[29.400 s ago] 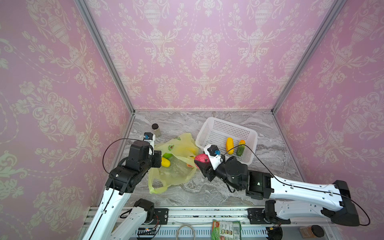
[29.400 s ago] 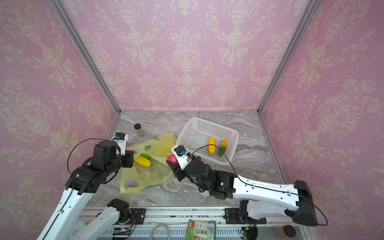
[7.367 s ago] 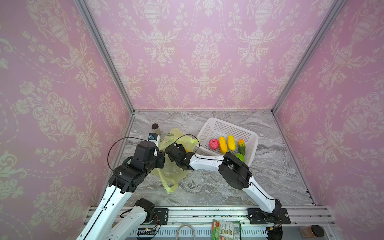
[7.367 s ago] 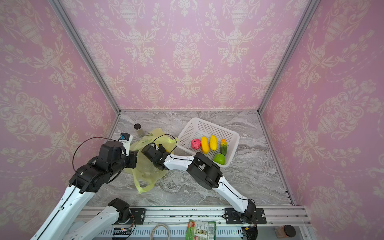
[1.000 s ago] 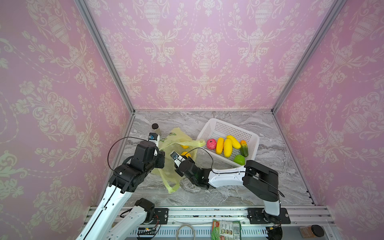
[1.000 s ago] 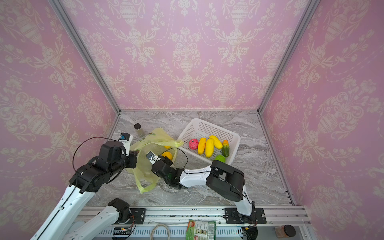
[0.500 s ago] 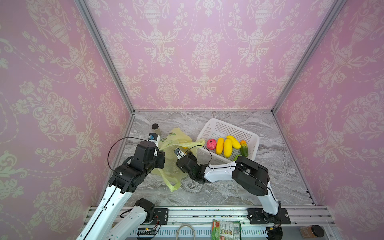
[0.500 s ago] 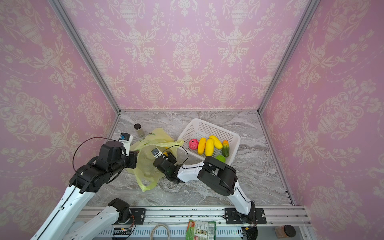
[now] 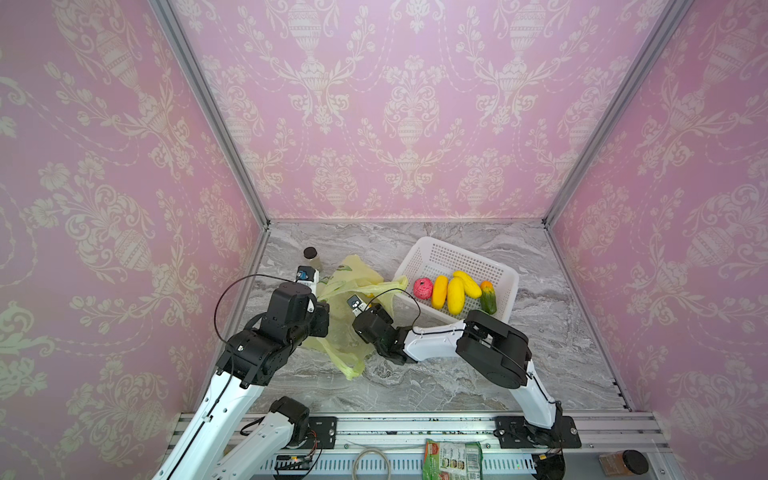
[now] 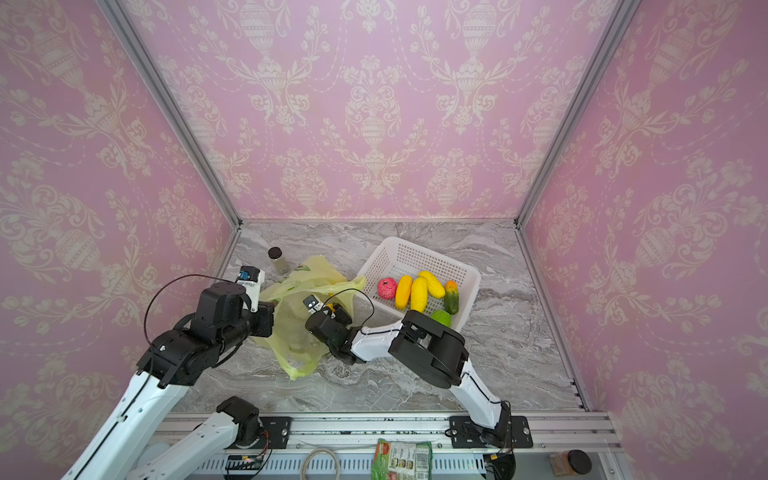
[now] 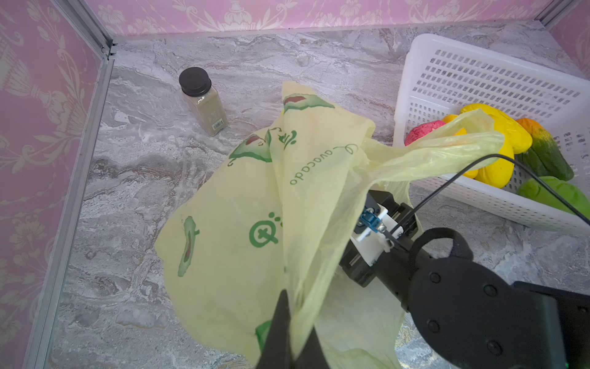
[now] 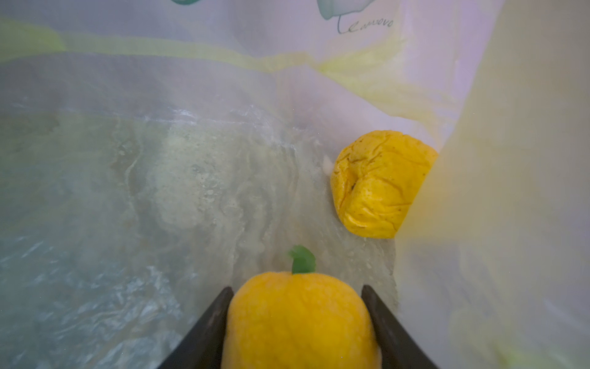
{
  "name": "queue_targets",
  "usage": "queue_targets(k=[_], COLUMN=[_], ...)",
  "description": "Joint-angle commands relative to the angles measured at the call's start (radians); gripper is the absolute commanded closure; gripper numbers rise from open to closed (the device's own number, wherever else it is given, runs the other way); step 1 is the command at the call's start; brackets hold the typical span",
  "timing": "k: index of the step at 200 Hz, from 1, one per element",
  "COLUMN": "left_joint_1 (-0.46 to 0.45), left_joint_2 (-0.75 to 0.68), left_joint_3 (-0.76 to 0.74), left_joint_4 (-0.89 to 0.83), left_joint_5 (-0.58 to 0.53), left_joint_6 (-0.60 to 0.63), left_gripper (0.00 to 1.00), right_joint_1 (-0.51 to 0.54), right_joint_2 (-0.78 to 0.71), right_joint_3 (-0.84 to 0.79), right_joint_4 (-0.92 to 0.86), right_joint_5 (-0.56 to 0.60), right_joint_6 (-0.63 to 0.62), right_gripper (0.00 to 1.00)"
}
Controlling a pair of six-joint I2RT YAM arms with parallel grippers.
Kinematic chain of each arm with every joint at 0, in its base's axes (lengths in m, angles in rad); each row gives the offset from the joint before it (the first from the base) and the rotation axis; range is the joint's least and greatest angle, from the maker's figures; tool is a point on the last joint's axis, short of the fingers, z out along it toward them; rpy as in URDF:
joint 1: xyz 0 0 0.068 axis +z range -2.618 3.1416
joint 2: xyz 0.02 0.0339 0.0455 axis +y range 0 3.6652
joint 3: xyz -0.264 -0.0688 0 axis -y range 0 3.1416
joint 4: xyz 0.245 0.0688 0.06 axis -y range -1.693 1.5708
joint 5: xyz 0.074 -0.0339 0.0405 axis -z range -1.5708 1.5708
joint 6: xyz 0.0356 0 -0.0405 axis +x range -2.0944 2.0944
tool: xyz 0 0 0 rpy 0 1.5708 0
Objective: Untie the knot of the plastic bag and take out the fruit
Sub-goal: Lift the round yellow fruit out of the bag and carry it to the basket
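The plastic bag (image 9: 353,332) (image 10: 297,332) (image 11: 255,204) is yellow-green with avocado prints and lies open left of the basket. My left gripper (image 11: 292,322) is shut on a fold of its edge and holds it up. My right gripper (image 12: 297,319) is inside the bag, its two dark fingers (image 12: 207,319) pressed on either side of an orange-yellow round fruit (image 12: 300,316) with a green stem. A second yellow fruit (image 12: 380,185) lies further in, on the bag's floor. One handle loop (image 11: 447,153) hangs loose towards the basket. The knot shows in no view.
A white perforated basket (image 9: 457,255) (image 10: 419,253) at the right holds a pink ball (image 9: 423,288), yellow oblongs (image 9: 455,295), a green-orange piece (image 9: 488,299) and a green pepper (image 10: 441,318). A small black-capped bottle (image 9: 311,259) (image 11: 202,99) stands by the left wall.
The right arm's elbow has swung left, nearer the bag, while its gripper has gone down into the bag. The left arm and the bag's held edge have not moved.
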Motion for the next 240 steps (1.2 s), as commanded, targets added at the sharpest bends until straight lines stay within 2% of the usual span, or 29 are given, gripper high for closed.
queue_targets(k=[1, 29, 49, 98, 126, 157, 240], left_joint_1=[-0.008, -0.008, -0.008, -0.008, -0.008, -0.008, -0.01], left_joint_2=[-0.008, -0.009, -0.006, -0.006, -0.005, -0.005, -0.002], left_joint_3=[-0.009, -0.01, -0.01, -0.01, -0.011, -0.01, -0.01], left_joint_4=[-0.012, -0.012, -0.013, -0.013, -0.012, -0.013, -0.012], left_joint_5=[-0.013, -0.014, -0.013, -0.014, -0.013, -0.013, -0.013], left_joint_6=[-0.015, -0.016, -0.015, -0.016, -0.016, -0.015, -0.016], left_gripper=[1.0, 1.0, 1.0, 1.0, 1.0, 1.0, 1.0], right_joint_1=[-0.004, 0.002, 0.019, 0.111, 0.154, 0.177, 0.153], right_joint_2=[0.0, -0.063, -0.13, -0.255, -0.323, -0.433, -0.824], right_joint_3=[0.005, -0.028, -0.063, -0.079, -0.098, -0.209, -0.586], right_joint_4=[0.007, 0.0, -0.002, -0.055, -0.044, -0.004, 0.279], right_joint_5=[0.001, -0.018, -0.031, -0.035, -0.036, -0.038, 0.005], right_joint_6=[0.019, 0.035, 0.037, -0.015, -0.035, -0.038, -0.013], right_gripper=[0.48, 0.55, 0.56, 0.65, 0.67, 0.69, 0.72])
